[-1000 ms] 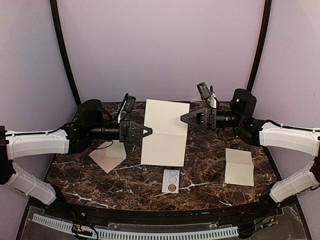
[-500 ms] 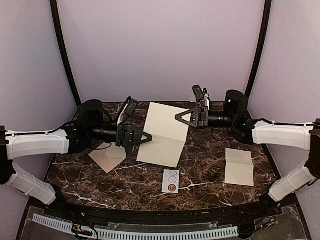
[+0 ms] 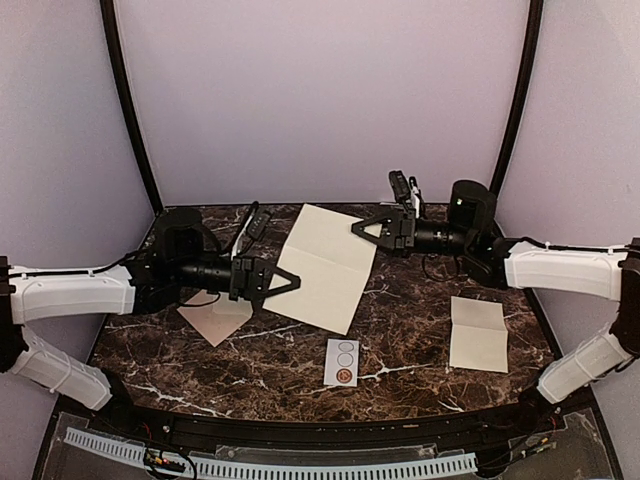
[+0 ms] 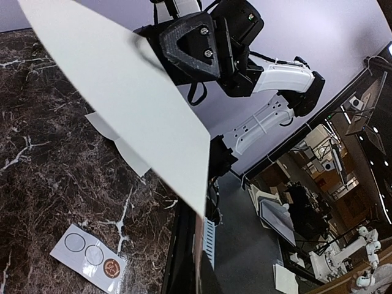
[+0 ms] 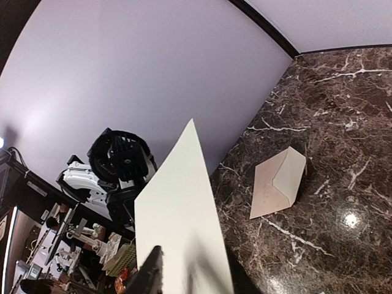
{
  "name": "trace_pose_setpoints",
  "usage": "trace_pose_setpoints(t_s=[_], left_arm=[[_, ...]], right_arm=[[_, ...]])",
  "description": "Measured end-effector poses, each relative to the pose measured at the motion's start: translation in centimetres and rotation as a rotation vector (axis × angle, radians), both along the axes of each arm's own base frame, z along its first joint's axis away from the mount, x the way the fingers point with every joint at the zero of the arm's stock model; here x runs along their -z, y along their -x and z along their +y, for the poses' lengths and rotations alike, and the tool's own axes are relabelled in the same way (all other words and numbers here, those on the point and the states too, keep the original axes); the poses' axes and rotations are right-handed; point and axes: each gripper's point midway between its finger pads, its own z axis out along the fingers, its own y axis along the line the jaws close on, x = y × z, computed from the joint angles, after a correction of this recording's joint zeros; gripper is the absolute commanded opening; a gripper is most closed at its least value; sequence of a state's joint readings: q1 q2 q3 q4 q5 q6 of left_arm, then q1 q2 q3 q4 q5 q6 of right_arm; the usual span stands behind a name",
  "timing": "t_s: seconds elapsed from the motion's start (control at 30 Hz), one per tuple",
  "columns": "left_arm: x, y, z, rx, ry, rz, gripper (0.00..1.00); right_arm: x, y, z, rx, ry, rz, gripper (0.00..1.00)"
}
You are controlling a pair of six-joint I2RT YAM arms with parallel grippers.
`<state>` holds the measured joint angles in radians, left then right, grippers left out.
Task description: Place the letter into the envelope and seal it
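**Task status: early stage.** The envelope point(image 3: 213, 318) lies flat on the table point(image 3: 420, 310) at the left, beneath the left arm. Nothing is inserted in it, and it appears unsealed.

The left gripper point(image 3: 292, 281) is fully closed on the left edge of the letter point(image 3: 325, 265). The letter is unfolded and tilted, and is held clear of the table at centre, between the arms. The right gripper point(image 3: 358, 228) is partly open around the letter's upper right edge.

**Remaining:** folding as required, insertion, sealing.

**Count:**
- One envelope.
- One held letter.
- One small white card point(image 3: 343, 362) printed with circles, near the front.
- One further creased cream sheet point(image 3: 478, 333), lying at the right.
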<state>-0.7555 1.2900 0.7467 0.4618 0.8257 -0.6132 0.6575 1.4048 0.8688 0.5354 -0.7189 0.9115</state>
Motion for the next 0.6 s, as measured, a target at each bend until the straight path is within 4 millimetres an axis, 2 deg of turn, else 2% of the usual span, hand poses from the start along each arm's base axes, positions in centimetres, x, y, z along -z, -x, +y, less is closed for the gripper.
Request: trace_pose_setpoints(t_s=[0.07,0.1,0.17,0.3,0.4,0.47,0.6], left_arm=[[-0.2,-0.1,0.1,-0.01,-0.014,-0.016,0.0],[-0.3,-0.1,0.2,-0.013,-0.025,-0.021,0.0],[-0.7,-0.3,0.1,-0.016,-0.043,-0.039,0.0],[-1.7,-0.4,0.1,-0.005,-0.076,-0.074,0.0],[-2.1,-0.2,0.2,0.013,-0.11,-0.088,0.0],[-2.2,0.0,0.3,0.029,-0.127,-0.096,0.0],[-2.0,0.6,0.4,0.069,-0.157,-0.1,0.0]], right_arm=[[0.3,-0.2,-0.5,0.029,0.031,-0.008,0.83],[0.3,-0.3,-1.0,0.051,0.052,-0.018,0.89],[-0.2,-0.3,-2.4,0.11,0.092,-0.05,0.94],[-2.7,0.2,-4.7,0.196,0.15,-0.168,0.95],[-4.4,0.7,-5.0,0.199,0.189,-0.262,0.92],[-4.3,1.2,-4.3,0.166,0.227,-0.298,0.91],[-2.8,3.4,-0.9,0.019,0.299,-0.332,0.85]])
